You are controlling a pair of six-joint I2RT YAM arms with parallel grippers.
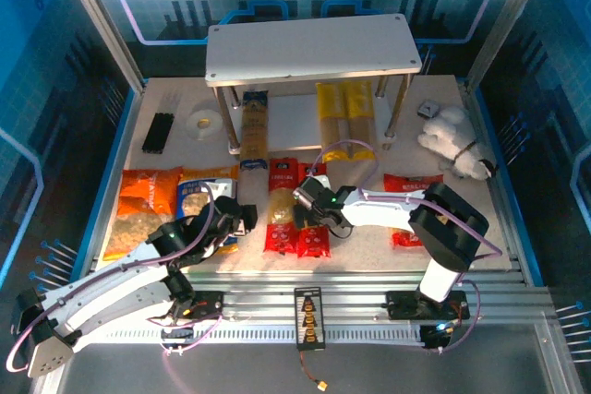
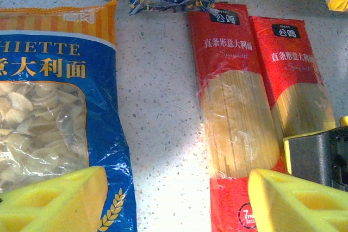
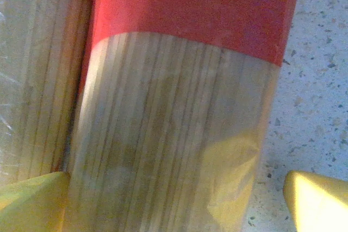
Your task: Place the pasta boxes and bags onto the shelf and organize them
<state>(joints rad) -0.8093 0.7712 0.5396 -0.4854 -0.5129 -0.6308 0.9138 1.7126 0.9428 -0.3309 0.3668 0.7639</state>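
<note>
Two long red cellophane spaghetti packs (image 1: 280, 228) are lying side by side in the middle of the speckled tabletop (image 1: 365, 251), ends pointing to twelve o'clock, where the two-tier white-board shelf (image 1: 309, 48) is standing. The right tool (image 3: 174, 210) is hanging spread wide, its yellow foam pads (image 3: 318, 202) straddling the three o'clock pack (image 3: 179, 123) of the pair, probably lining up to pinch it across its narrow width. The left tool (image 2: 176, 205) is likewise released, gripping nothing, hovering over the bare strip between the blue pillow-shaped pasta bag (image 2: 49, 107) and the nine o'clock red pack (image 2: 234, 112). A blue-and-tan spaghetti pack (image 1: 254, 131) and two yellow spaghetti packs (image 1: 334, 117) are resting lengthwise on the shelf's lower board, seemingly leaving room alongside.
</note>
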